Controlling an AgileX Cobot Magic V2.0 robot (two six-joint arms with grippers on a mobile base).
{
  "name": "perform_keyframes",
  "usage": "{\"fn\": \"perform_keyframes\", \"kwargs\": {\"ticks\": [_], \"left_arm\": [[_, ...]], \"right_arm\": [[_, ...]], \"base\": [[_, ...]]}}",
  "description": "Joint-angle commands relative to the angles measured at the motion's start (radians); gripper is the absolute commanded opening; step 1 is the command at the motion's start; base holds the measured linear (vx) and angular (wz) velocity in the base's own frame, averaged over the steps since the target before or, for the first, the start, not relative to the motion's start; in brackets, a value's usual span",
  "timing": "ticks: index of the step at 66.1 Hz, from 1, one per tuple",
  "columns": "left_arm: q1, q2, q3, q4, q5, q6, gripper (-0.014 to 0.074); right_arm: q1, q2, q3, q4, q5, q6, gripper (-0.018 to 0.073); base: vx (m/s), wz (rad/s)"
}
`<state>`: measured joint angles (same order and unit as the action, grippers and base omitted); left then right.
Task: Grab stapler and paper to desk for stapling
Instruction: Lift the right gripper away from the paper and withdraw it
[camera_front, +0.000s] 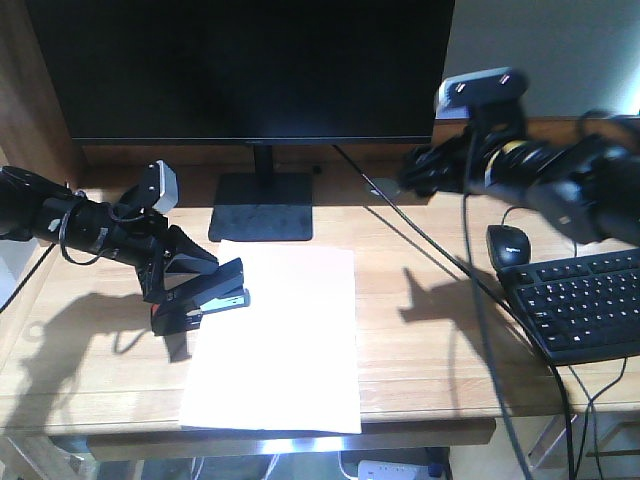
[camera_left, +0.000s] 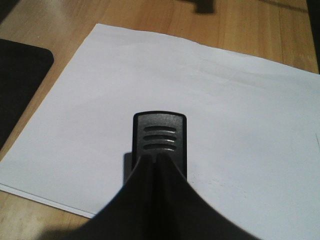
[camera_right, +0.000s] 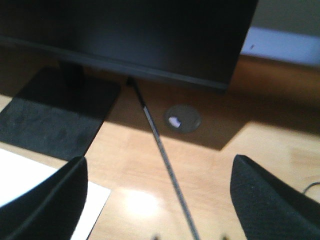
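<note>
Surroundings. A black monitor (camera_front: 250, 65) stands at the back of the counter (camera_front: 430, 350), and its flat base (camera_front: 262, 208) sits just behind the top edge of the paper (camera_front: 285, 340). A dark cable (camera_front: 400, 212) runs from under the screen diagonally across the bare wood to the right of the sheet. A round grommet (camera_right: 182, 118) is set in the counter beside this cable. A black mouse (camera_front: 508, 245) and a black keyboard (camera_front: 585, 300) lie at the right end, well apart from the sheet. Nothing rests on the sheet's middle or right half.

Right side. Your right pincer (camera_front: 415, 168) hangs above the counter behind the mouse, near the cable. The wrist view shows its fingers (camera_right: 50, 200) spread wide with nothing between them, only wood and the cable below.

Left side. Your left pincer (camera_front: 190, 285) is closed on the stapler (camera_front: 205, 297), gripping it from the rear. In the wrist view the two fingers converge on the stapler body, and its ribbed black nose (camera_left: 160, 132) projects beyond them.

Position of the task items. The paper lies flat on the counter, front and centre, with its near edge at the metal front rim. The stapler is tilted over the sheet's left edge with its nose pointing inward across the white surface. Its shadow falls on the sheet and the wood beneath. You cannot tell from these views whether its underside touches the paper.
</note>
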<state>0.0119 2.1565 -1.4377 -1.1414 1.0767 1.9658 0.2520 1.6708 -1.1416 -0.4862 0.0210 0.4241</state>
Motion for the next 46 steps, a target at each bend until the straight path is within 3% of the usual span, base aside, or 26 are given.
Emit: {"fn": "perform_keyframes", "kwargs": {"ticks": [1,10,28,46], "left_arm": [[-0.004,-0.066,-0.021,-0.060,0.034,-0.009,-0.0007],[-0.004,-0.066,-0.021,-0.060,0.034,-0.009,-0.0007],[-0.004,-0.066,-0.021,-0.060,0.034,-0.009,-0.0007],[-0.004,-0.066,-0.021,-0.060,0.034,-0.009,-0.0007]], "right_arm": [[-0.004,-0.122,-0.025,-0.014,0.004,-0.032,0.0560],[-0.004,-0.221,0.013,-0.014,0.006,-0.037,0.0560],[-0.004,-0.481,0.301,-0.014,-0.221,-0.038,0.0560],[-0.003,-0.773,0.548,-0.002,-0.243,-0.035,0.0560]], "base": [[0.00,0.00],[0.00,0.00],[0.00,0.00],[0.00,0.00]]}}
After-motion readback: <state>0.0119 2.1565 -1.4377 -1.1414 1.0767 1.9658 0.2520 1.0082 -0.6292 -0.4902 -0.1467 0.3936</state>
